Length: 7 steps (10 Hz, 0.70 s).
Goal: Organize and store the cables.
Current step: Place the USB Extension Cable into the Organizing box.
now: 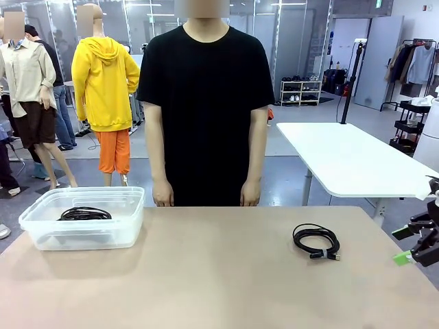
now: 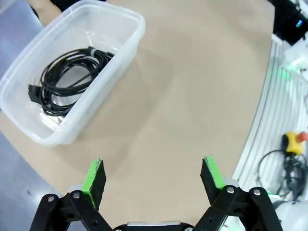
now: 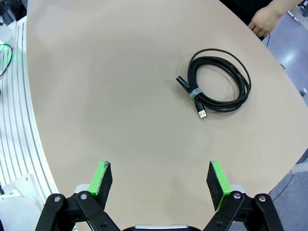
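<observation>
Judging by the layout, I put the job about half done: one coiled cable already lies inside the clear plastic bin at the counter's left end, while a second coiled cable lies loose on the right side. My left gripper hangs wide open and empty beside the bin; my right gripper is equally spread, holding nothing, short of the loose coil. Nothing sits between them; the person's hands hang at the far edge.

Beige table in foreground. White table behind, at right. Shoe rack and clothes rail at rear. Yellow-red button unit beside table edge.
</observation>
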Each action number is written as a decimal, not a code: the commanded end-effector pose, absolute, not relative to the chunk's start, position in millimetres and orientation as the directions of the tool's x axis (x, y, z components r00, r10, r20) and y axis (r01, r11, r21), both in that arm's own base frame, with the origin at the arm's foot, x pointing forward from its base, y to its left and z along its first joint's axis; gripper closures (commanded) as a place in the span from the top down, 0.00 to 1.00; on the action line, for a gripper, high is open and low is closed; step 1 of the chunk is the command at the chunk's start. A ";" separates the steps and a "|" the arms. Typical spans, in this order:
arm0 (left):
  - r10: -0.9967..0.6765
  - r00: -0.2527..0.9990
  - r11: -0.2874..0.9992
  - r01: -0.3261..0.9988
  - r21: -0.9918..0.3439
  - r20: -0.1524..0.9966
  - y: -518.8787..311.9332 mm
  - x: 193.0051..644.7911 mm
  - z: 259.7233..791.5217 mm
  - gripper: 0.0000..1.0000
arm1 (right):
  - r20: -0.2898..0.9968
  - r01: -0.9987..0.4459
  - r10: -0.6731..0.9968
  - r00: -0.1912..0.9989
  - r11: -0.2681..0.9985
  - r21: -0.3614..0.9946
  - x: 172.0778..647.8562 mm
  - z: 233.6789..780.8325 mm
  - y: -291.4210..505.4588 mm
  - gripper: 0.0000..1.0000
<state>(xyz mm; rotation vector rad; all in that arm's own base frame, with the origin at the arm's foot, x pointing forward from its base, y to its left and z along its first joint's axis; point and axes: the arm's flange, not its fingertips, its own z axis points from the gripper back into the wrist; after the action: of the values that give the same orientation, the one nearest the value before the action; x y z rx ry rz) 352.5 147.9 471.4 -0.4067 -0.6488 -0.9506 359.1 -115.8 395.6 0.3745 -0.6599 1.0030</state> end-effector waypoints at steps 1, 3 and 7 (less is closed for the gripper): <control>-0.593 0.374 0.553 0.833 0.023 0.713 139.4 342.1 465.2 1.00 | 0.675 -0.866 0.639 0.368 0.499 -0.001 361.4 396.1 -116.3 1.00; -0.615 0.416 0.529 0.848 -0.041 0.670 147.9 352.5 471.4 1.00 | 0.675 -0.866 0.639 0.368 0.499 -0.001 361.4 396.1 -116.3 1.00; -0.615 0.416 0.529 0.848 -0.041 0.670 147.9 352.5 471.4 1.00 | 0.664 -0.866 0.650 0.370 0.499 -0.006 359.1 395.6 -115.8 1.00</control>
<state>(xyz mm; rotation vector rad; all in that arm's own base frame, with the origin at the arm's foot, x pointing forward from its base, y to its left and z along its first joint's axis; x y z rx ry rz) 350.6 147.0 466.3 -0.3977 -0.6584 -0.9609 359.0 -115.8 395.6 0.3751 -0.6607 1.0017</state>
